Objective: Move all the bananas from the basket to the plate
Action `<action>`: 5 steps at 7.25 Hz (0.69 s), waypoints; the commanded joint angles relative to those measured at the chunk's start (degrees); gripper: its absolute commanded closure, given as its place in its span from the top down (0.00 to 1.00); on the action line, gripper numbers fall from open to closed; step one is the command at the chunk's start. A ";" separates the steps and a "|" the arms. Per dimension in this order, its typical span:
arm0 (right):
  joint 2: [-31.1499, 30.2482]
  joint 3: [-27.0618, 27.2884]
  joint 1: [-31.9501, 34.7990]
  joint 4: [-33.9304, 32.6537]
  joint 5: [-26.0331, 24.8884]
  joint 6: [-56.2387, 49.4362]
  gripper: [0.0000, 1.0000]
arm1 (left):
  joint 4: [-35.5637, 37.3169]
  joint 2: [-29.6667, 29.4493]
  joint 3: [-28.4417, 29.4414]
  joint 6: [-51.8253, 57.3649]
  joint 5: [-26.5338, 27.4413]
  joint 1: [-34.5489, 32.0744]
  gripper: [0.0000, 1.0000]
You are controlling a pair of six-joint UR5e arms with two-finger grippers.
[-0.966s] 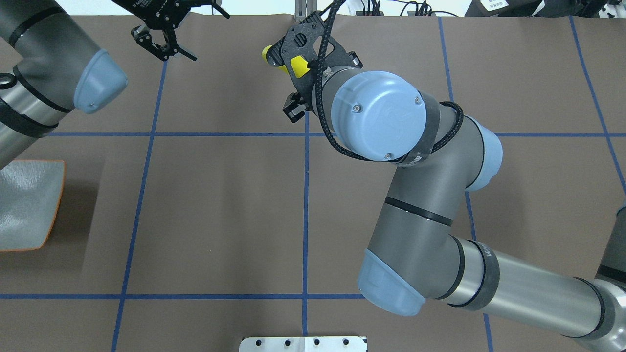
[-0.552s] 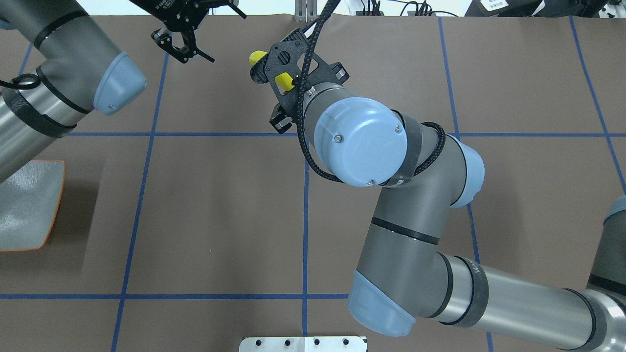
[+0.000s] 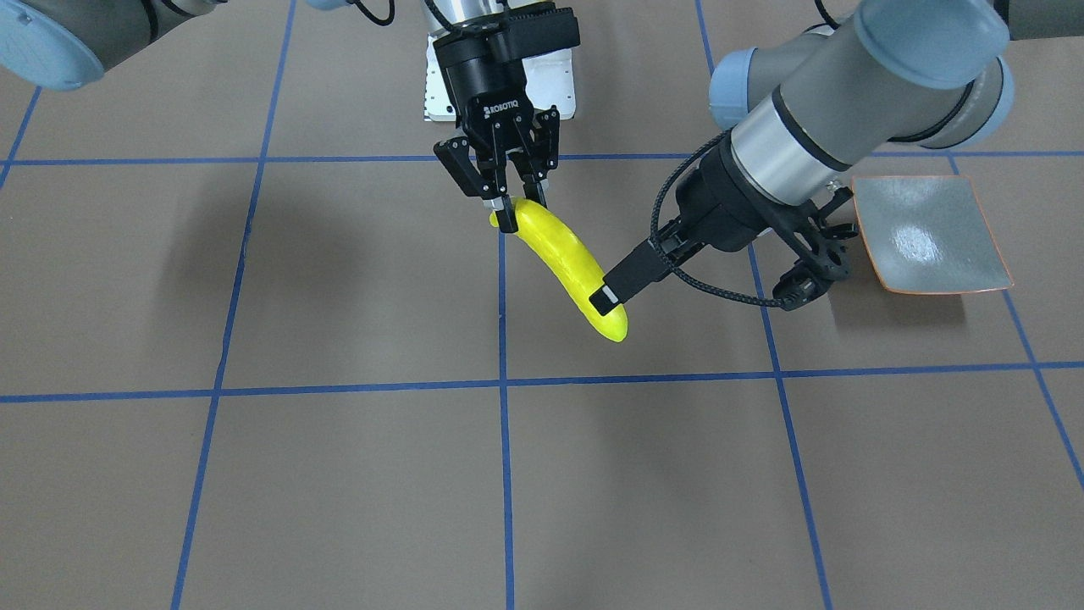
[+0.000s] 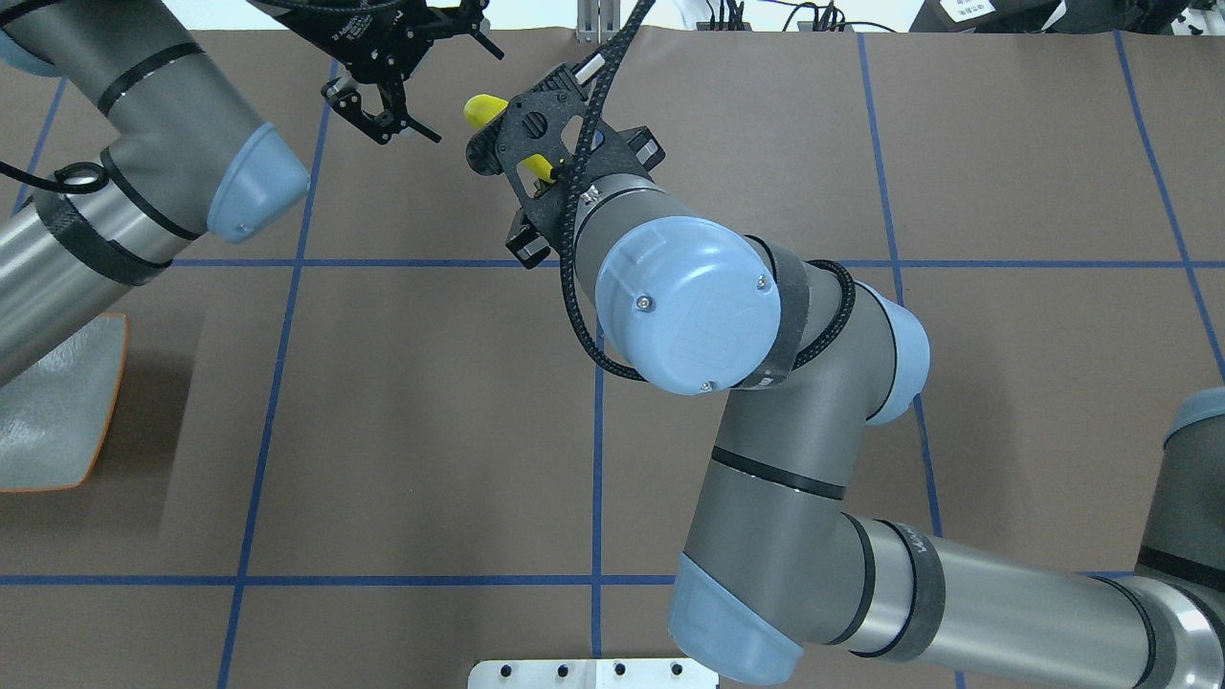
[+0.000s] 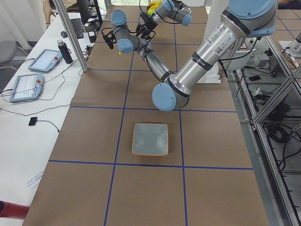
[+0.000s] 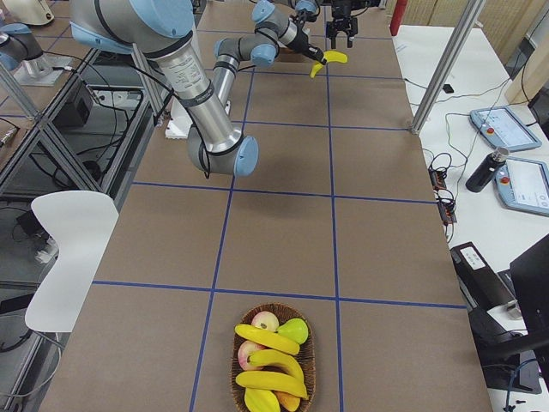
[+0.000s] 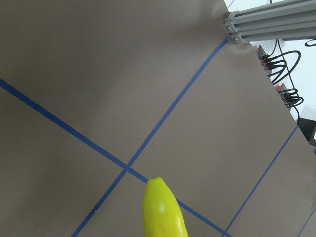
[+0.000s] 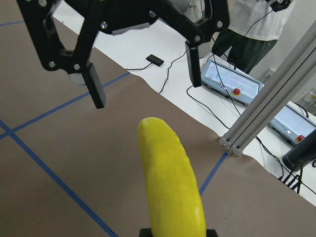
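A yellow banana [image 3: 563,263] hangs in the air over the far middle of the table, with my right gripper [image 3: 521,212] shut on its upper end. In the right wrist view the banana [image 8: 170,182] points at my left gripper [image 8: 145,81], which is open with fingers [image 8: 96,89] spread wide just beyond the free tip. From overhead the left gripper [image 4: 407,129] is a short way left of the banana tip [image 4: 483,109], not touching. The plate [image 3: 927,233] lies bare; the left arm partly hides the plate [image 4: 57,411] from overhead. The basket [image 6: 304,339] at the table's other end holds more bananas [image 6: 273,360].
The basket also holds other fruit [image 6: 292,330]. An aluminium post [image 8: 266,108] stands at the far table edge, with control tablets [image 8: 229,81] and a person [image 8: 252,19] beyond it. A white base plate [image 4: 593,673] sits at the near edge.
My right arm has carried the banana leftward. The left gripper has moved right toward it, still open, so the gap between them has shrunk.
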 commanded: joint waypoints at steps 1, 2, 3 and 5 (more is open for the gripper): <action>0.37 -0.04 -0.03 0.21 -0.68 0.09 0.00 | -0.24 0.08 -0.27 0.04 0.02 2.04 1.00; 0.28 -0.04 -0.12 0.99 -0.95 0.00 0.00 | -0.59 0.08 -0.27 0.04 0.02 2.48 1.00; 0.28 -0.04 -0.12 1.09 -0.95 0.00 0.00 | -0.94 0.08 -0.36 -0.05 0.02 2.57 1.00; 0.20 -0.13 -0.29 1.35 -0.95 0.09 0.00 | -1.03 0.17 -0.54 -0.05 0.02 2.49 0.73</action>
